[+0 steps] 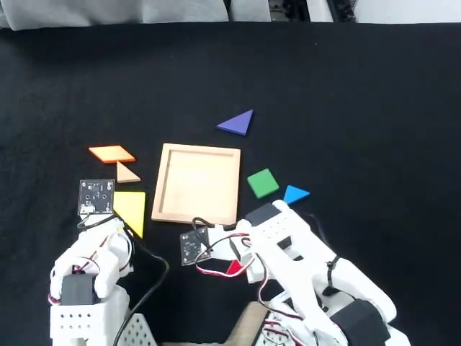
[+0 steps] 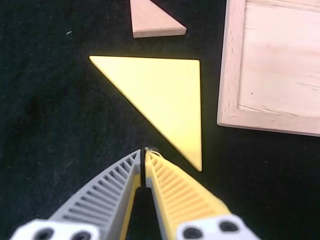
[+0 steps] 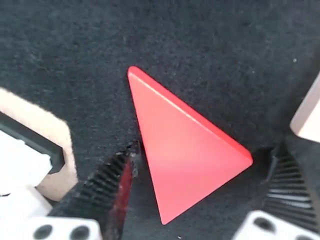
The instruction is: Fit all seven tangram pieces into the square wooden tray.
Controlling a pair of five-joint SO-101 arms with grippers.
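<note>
The square wooden tray (image 1: 198,184) lies mid-table with nothing in it; its corner shows in the left wrist view (image 2: 235,107). My left gripper (image 2: 145,152) is shut, its tips just short of the long edge of the yellow triangle (image 2: 165,97) (image 1: 132,209), which lies left of the tray. My right gripper (image 3: 200,170) is open and low over the cloth, one finger on each side of the red triangle (image 3: 185,150), near the table's front (image 1: 234,268). A purple triangle (image 1: 236,122), green square (image 1: 262,182), blue triangle (image 1: 295,193), orange parallelogram (image 1: 112,153) and small wood-coloured triangle (image 1: 127,173) lie around the tray.
Black cloth covers the table. The wood-coloured triangle (image 2: 152,22) lies just beyond the yellow one. Both arm bases stand at the front edge, with cables trailing between them (image 1: 155,281). The far end of the table holds no objects.
</note>
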